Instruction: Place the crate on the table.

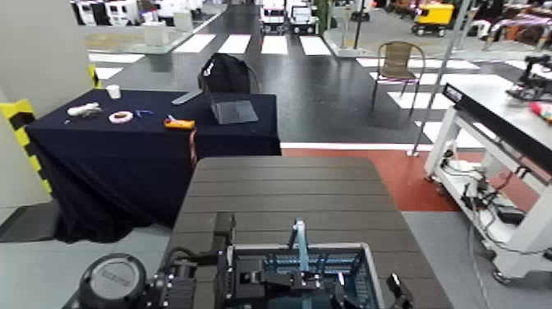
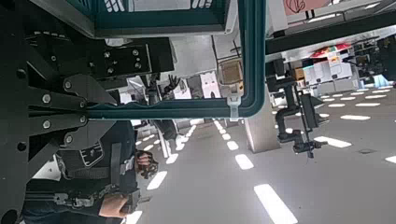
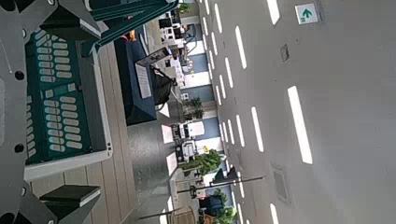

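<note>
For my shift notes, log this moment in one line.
crate: over table; left gripper: jaws shut on handle; right gripper: jaws open near rim

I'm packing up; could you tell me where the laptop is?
In the head view, the laptop is at the navy-draped table's right end, beside the orange item.

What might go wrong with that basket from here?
The left gripper's fingers are shut on the thin teal swing handle, so the basket might swing or tip on it.

The right gripper is open close to the basket's side; it might bump the lattice or rim.

The basket is over the near part of the slatted table. Whether its base is fully supported is hidden, so letting go might be risky.
</note>
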Available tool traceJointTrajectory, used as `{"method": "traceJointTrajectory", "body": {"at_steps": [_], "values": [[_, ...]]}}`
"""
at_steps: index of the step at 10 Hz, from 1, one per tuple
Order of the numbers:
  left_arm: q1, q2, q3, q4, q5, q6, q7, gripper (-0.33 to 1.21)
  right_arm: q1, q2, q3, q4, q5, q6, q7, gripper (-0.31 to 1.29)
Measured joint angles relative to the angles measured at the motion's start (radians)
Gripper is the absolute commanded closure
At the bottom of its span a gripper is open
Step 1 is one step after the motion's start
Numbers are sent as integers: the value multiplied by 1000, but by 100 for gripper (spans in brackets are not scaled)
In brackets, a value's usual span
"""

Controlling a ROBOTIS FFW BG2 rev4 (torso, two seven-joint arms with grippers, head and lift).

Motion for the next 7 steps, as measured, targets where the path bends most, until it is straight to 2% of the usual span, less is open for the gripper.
{"method": "traceJointTrajectory", "body": {"at_steps": [7], "values": [[-38,-15,-29,53,2,-33,-3,120,-2,-1,4,5,-5,-4,0,13]]}}
